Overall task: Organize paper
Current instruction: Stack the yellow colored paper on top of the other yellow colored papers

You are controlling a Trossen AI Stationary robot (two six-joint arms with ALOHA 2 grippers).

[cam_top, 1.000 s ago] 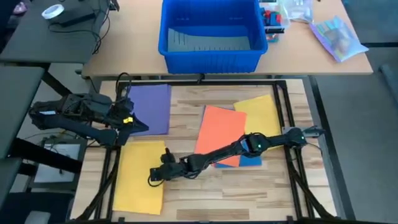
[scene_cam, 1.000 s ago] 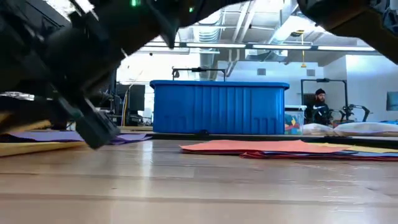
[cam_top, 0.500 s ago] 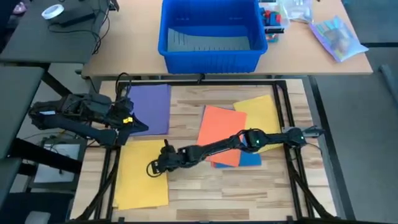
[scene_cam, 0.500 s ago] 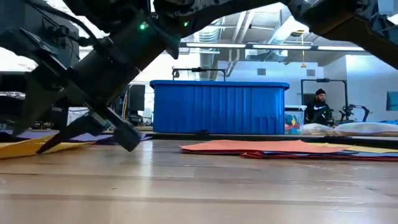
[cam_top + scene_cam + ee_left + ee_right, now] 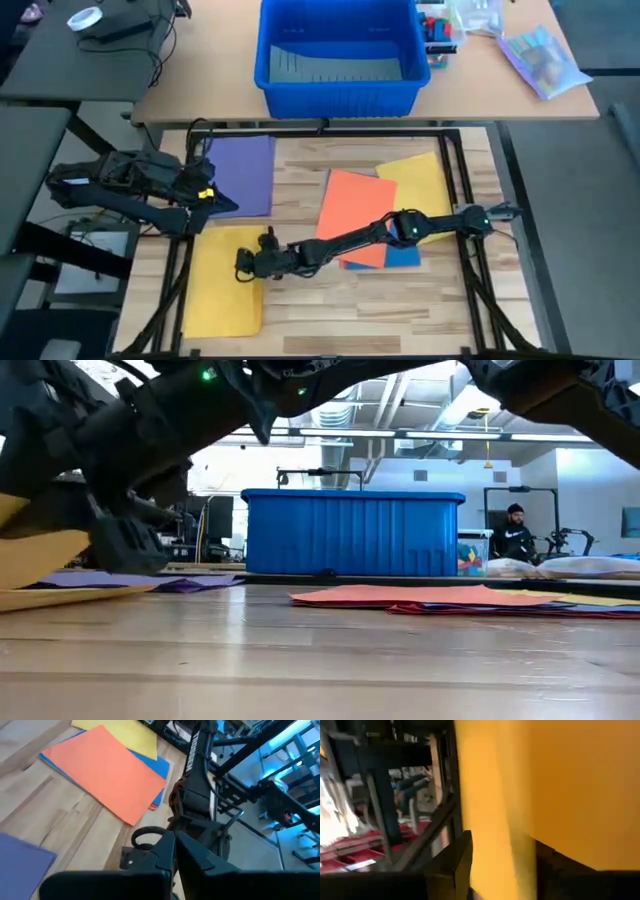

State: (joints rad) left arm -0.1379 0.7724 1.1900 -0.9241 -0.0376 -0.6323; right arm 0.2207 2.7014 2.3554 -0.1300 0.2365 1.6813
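Observation:
A yellow sheet of paper point(image 5: 222, 290) lies at the table's near left. My right gripper point(image 5: 243, 263) reaches across the table and is open around its right edge. In the low view, part of that sheet point(image 5: 35, 555) stands raised above the part lying flat. A purple sheet point(image 5: 243, 175) lies at the far left. An orange sheet point(image 5: 355, 215) rests on a blue sheet point(image 5: 403, 258) and partly on another yellow sheet point(image 5: 418, 182). My left gripper point(image 5: 218, 201) is shut and idle by the purple sheet's near edge. My right gripper has the yellow sheet's right long edge point(image 5: 517, 855) between its two fingers point(image 5: 455, 865), in the sheet's far half. It comes in low from the table's right. That edge is lifted, and the rest of the sheet lies on the table.
A big blue bin point(image 5: 340, 50) stands on the far table beyond the black frame point(image 5: 330, 128). A clear bag point(image 5: 543, 58) lies at the far right. Bare wood shows between the two groups of sheets. A person point(image 5: 512, 532) sits in the room behind.
My right gripper has moved a little toward the table's far edge along the yellow sheet's right side. That edge of the sheet has risen off the table, while the sheet's left part stays flat.

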